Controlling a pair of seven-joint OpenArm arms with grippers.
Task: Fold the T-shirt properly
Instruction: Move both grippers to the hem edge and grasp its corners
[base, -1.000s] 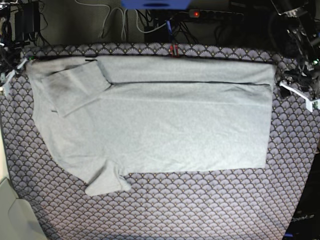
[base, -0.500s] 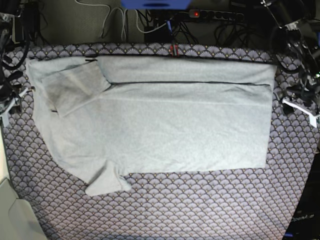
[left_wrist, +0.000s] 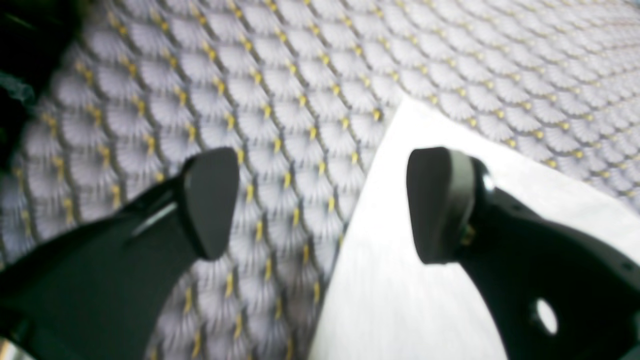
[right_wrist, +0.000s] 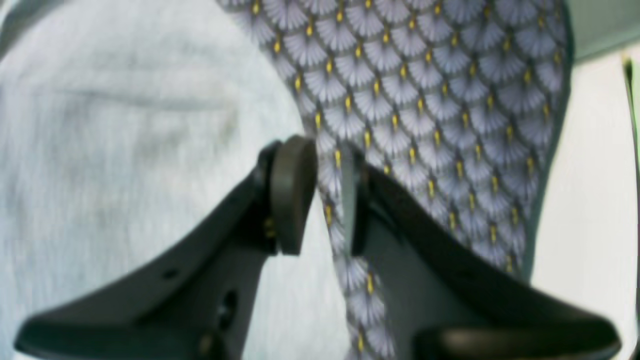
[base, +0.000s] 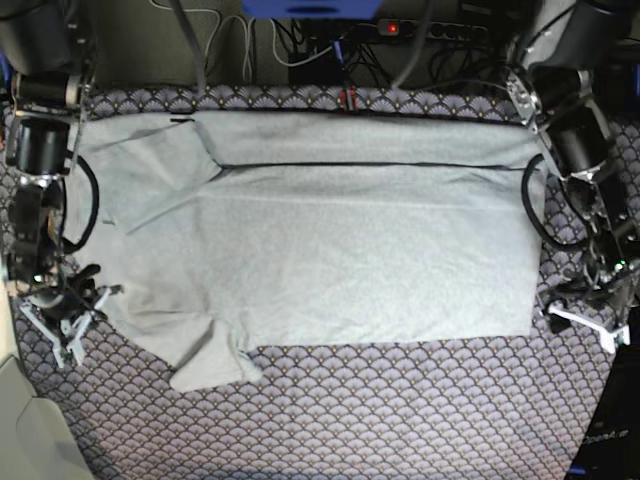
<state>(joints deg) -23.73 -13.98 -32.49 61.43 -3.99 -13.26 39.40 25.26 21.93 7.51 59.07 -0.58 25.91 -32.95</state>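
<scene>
The light grey T-shirt (base: 370, 250) lies flat on the purple fan-patterned tablecloth (base: 400, 410), its far edge folded over in a long strip. One sleeve (base: 212, 362) sticks out at the near left. My left gripper (base: 580, 322) hangs at the shirt's near right corner. In the left wrist view it (left_wrist: 320, 200) is wide open above that corner of the T-shirt (left_wrist: 400, 280). My right gripper (base: 65, 325) is at the shirt's left edge. In the right wrist view it (right_wrist: 327, 190) shows a narrow gap holding nothing, right over the edge of the T-shirt (right_wrist: 125, 150).
Cables and a power strip (base: 420, 28) run behind the table's far edge. A pale surface (right_wrist: 590, 175) lies beyond the tablecloth (right_wrist: 425, 100) on the right arm's side. Both arms reach down along the table's left and right sides.
Both arms have swung from the far corners down the sides of the shirt to its near left edge and near right corner. The shirt has not moved.
</scene>
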